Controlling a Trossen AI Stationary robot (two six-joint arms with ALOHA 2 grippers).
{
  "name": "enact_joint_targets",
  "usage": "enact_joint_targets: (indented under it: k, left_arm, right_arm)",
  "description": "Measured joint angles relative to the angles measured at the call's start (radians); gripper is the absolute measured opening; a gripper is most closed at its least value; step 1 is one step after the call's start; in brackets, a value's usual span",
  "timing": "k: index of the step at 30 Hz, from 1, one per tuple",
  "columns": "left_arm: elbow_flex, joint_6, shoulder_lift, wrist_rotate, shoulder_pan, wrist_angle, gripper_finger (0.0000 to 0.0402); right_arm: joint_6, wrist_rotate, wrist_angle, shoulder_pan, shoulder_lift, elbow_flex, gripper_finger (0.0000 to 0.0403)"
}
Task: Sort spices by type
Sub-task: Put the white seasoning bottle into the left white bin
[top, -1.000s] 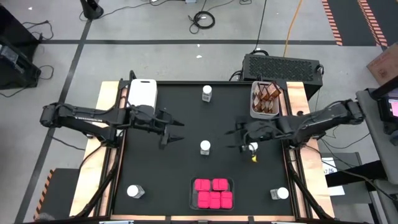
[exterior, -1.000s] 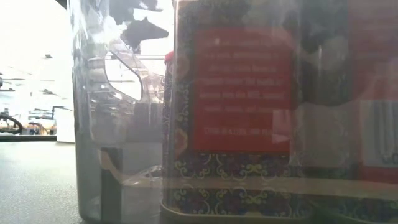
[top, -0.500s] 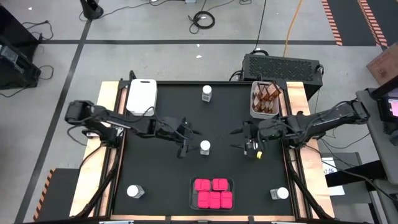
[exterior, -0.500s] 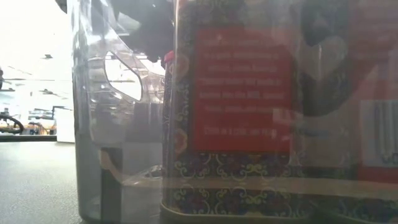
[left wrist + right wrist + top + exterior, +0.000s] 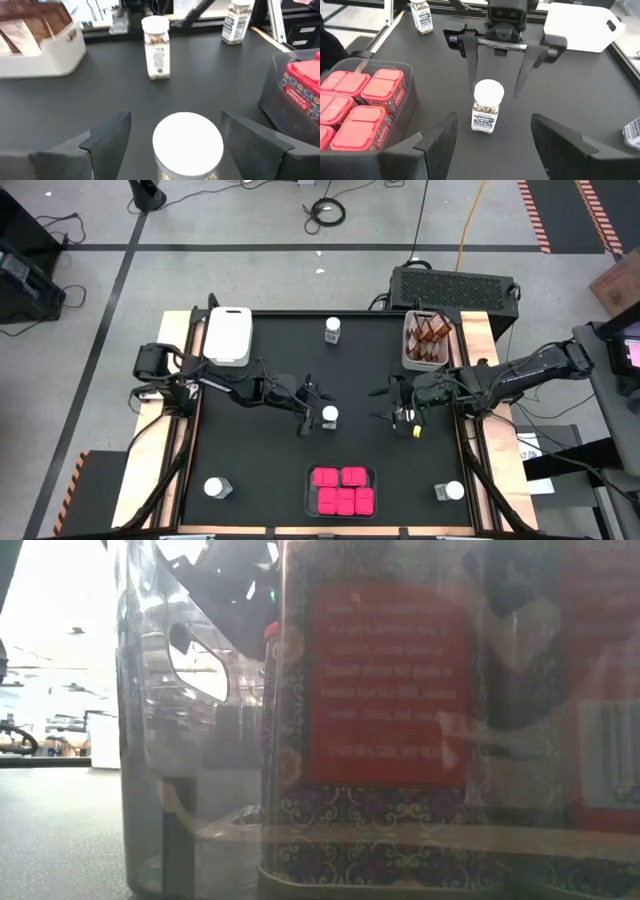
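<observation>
A clear jar with a round white lid [image 5: 330, 416] stands upright on the black table's middle. My left gripper [image 5: 314, 412] is open and reaches it from the left. One finger stands on each side of the jar's lid [image 5: 187, 142], apart from it; the right wrist view shows the fingers [image 5: 470, 62] flanking the jar [image 5: 487, 107]. My right gripper [image 5: 378, 405] is open and empty, facing the same jar from the right. Pink boxes [image 5: 342, 489] fill a clear tray [image 5: 308, 492]. Brown packets [image 5: 428, 332] sit in a white tray [image 5: 408, 358].
More white-lidded jars stand at the far middle [image 5: 332, 330], near left [image 5: 218, 487], near right [image 5: 450, 491] and under my right arm [image 5: 405, 417]. A white tray [image 5: 228, 335] lies at the far left. The clear tray [image 5: 150, 740] and a pink box [image 5: 390, 690] block the low view.
My left gripper has gone down and toward the table's right edge, rolling a little, and has reached the middle jar, which now stands between its open fingers. The jar has stayed in place.
</observation>
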Motion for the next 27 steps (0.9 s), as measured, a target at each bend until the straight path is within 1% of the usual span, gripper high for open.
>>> enact_joint_targets:
  k: [7,27]
  left_arm:
    - [0.0,-0.032,0.031,0.004,0.0,0.001,0.0311]
    - [0.0,-0.065,0.045,0.004,0.0,0.037,0.0311]
  right_arm:
    - [-0.065,0.005,0.014,-0.005,0.0,0.0,0.0247]
    - [-0.076,0.005,0.014,-0.005,0.0,0.0,0.0247]
